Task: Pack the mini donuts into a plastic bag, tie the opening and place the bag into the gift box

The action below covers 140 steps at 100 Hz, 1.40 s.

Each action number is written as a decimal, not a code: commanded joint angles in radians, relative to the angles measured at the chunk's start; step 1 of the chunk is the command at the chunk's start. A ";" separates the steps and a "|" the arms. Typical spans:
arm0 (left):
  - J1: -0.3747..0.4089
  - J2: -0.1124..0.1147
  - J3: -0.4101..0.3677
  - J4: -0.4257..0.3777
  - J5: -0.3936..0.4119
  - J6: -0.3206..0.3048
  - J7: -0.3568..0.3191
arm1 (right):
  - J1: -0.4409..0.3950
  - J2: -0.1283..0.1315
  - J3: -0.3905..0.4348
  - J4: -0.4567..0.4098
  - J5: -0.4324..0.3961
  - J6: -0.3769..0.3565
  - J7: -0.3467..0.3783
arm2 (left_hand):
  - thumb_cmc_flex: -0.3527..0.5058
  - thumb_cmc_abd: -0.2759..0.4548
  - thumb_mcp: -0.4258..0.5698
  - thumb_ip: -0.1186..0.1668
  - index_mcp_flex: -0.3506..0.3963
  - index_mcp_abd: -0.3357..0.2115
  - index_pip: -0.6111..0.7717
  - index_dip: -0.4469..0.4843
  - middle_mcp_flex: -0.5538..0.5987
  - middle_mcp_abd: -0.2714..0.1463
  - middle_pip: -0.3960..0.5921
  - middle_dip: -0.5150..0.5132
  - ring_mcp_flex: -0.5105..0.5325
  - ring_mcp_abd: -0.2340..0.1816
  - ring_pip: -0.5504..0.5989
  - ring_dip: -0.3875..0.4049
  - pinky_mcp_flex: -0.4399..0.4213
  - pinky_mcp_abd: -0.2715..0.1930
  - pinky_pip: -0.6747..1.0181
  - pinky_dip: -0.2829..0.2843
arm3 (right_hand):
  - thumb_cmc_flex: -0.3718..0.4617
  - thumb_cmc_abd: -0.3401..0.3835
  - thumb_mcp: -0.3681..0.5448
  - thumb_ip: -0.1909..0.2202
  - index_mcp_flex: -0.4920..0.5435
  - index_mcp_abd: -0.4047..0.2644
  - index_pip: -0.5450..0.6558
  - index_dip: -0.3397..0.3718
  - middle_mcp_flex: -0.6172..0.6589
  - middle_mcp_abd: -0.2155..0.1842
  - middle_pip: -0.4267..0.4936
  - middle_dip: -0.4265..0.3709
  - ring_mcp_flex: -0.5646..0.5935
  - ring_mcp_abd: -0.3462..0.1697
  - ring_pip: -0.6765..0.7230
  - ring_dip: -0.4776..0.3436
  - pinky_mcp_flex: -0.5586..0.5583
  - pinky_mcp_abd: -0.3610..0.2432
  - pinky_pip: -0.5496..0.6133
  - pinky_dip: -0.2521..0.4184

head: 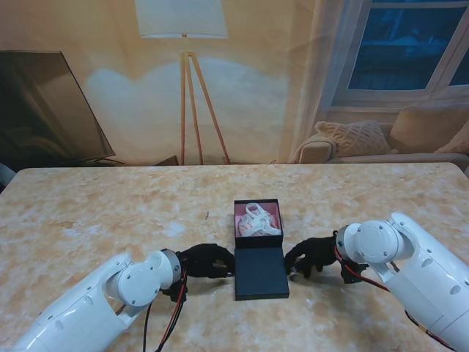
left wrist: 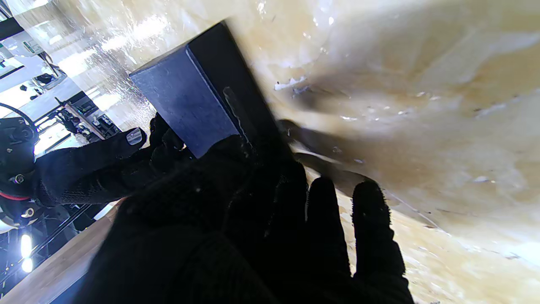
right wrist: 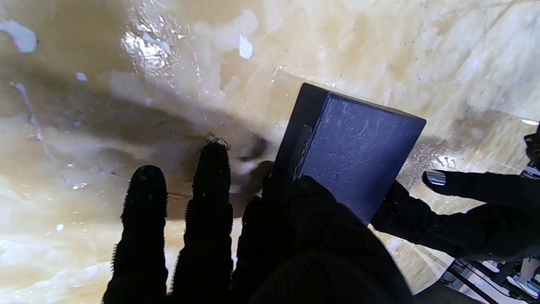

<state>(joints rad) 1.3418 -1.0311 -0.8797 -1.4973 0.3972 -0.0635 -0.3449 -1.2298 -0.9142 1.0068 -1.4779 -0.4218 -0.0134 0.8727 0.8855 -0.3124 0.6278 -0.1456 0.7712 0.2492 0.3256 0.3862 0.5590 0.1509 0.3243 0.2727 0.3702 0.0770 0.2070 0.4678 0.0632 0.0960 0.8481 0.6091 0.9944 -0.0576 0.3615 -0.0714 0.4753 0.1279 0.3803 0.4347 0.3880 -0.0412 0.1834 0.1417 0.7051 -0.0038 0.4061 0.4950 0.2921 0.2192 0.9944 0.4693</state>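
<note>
The tied clear plastic bag of donuts (head: 258, 220) lies inside the pink-lined black gift box (head: 257, 205), mid-desk. Left robot hand (head: 207, 260) and right robot hand (head: 311, 257) grip the dark flat lid (head: 260, 272) by its sides. Likely next: closing it over the box.

Black gift box (head: 258, 220) with pink lining, black lid (head: 260, 271), white bag (head: 258, 220), mottled beige marble table (head: 110, 213)
</note>
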 commanded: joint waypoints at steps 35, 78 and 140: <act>0.041 -0.015 0.007 -0.017 -0.009 -0.026 -0.018 | -0.041 -0.018 0.016 -0.017 0.005 -0.037 0.009 | -0.020 -0.017 0.037 0.009 -0.032 -0.136 -0.046 -0.025 -0.019 -0.126 -0.022 -0.012 0.039 0.111 0.007 -0.004 0.051 0.115 -0.088 -0.076 | -0.012 -0.008 0.038 0.013 -0.039 -0.155 -0.062 -0.030 0.019 -0.060 -0.024 0.001 -0.034 0.071 -0.122 -0.055 0.013 -0.002 0.026 0.019; 0.053 -0.018 -0.005 -0.030 -0.011 -0.041 -0.002 | -0.056 -0.019 0.039 -0.028 -0.001 -0.050 0.004 | -0.018 -0.024 0.044 0.003 -0.025 -0.131 -0.042 -0.022 -0.009 -0.120 -0.017 -0.010 0.049 0.113 0.016 0.003 0.057 0.117 -0.080 -0.078 | -0.019 -0.013 0.055 0.012 -0.030 -0.157 -0.057 -0.031 0.033 -0.058 -0.023 0.004 -0.014 0.063 -0.111 -0.053 0.020 -0.001 0.028 0.015; 0.064 -0.021 -0.021 -0.052 -0.018 -0.059 0.010 | -0.075 -0.018 0.068 -0.042 0.012 -0.082 0.005 | -0.019 -0.030 0.050 -0.002 -0.019 -0.125 -0.041 -0.019 -0.003 -0.111 -0.014 -0.007 0.060 0.120 0.025 0.012 0.065 0.114 -0.067 -0.081 | -0.027 -0.015 0.068 0.010 -0.021 -0.156 -0.054 -0.033 0.049 -0.052 -0.022 0.009 0.002 0.063 -0.073 -0.035 0.026 0.002 0.033 0.011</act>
<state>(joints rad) 1.3948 -1.0351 -0.9083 -1.5204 0.3822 -0.1115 -0.3166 -1.2934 -0.9143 1.0837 -1.4957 -0.4159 -0.0848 0.8612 0.8855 -0.3258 0.6431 -0.1456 0.7726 0.2811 0.3433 0.3877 0.5632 0.2071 0.3412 0.2808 0.4090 0.1718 0.2052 0.4612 0.1124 0.1455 0.7651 0.5488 0.9680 -0.0736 0.4082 -0.0714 0.4972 0.1620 0.4143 0.4347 0.4191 -0.0007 0.1808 0.1461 0.6925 0.0371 0.3497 0.4873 0.3116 0.2192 0.9981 0.4693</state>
